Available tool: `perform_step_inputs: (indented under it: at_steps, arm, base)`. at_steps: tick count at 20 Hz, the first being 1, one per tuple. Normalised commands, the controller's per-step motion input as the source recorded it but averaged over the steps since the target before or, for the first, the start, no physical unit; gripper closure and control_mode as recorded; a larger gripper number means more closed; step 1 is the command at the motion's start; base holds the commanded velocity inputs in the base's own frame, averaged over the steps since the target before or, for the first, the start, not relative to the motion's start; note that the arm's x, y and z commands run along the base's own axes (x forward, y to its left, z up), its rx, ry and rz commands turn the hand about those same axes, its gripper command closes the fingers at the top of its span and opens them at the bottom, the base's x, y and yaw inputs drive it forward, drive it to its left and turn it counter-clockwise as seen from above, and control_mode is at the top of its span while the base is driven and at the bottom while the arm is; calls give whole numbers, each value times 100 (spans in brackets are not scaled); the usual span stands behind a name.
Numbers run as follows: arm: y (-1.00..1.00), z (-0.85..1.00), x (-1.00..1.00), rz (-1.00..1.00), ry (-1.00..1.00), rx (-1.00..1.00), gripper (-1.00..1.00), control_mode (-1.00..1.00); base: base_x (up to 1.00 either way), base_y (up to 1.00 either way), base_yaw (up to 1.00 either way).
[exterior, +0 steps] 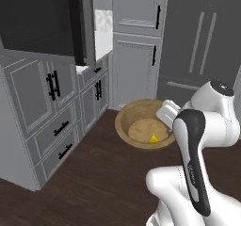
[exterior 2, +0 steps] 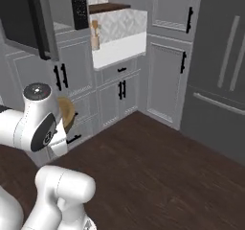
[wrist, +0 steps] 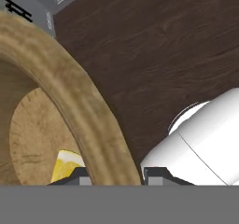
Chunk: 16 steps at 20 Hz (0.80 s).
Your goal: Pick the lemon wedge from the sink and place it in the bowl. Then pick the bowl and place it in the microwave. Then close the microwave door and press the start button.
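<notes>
The robot's gripper (wrist: 112, 174) is clamped on the rim of the wooden bowl (exterior: 141, 124), one finger inside and one outside the wall, holding it in the air above the dark wood floor (exterior: 94, 178). The lemon wedge (exterior: 153, 138) lies on the bowl's tan bottom, close to the gripped side. Up and to the left, the microwave door (exterior: 35, 20) appears to stand swung open, its black bar handle (exterior: 74, 18) at the near edge, above grey panelled cabinets (exterior: 52, 107).
</notes>
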Motion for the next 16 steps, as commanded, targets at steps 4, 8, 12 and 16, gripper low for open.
perform_step_inputs:
  at_steps: [4,8,12,16]
  arm:
    - [0,0,0,0,0,0,100,100]
    - [0,0,0,0,0,0,100,100]
    - [0,0,0,0,0,0,100,100]
    - [0,0,0,0,0,0,100,100]
  base:
    - [100,-68,45]
    - [100,-62,48]
    - [100,-56,50]
    - [100,-43,57]
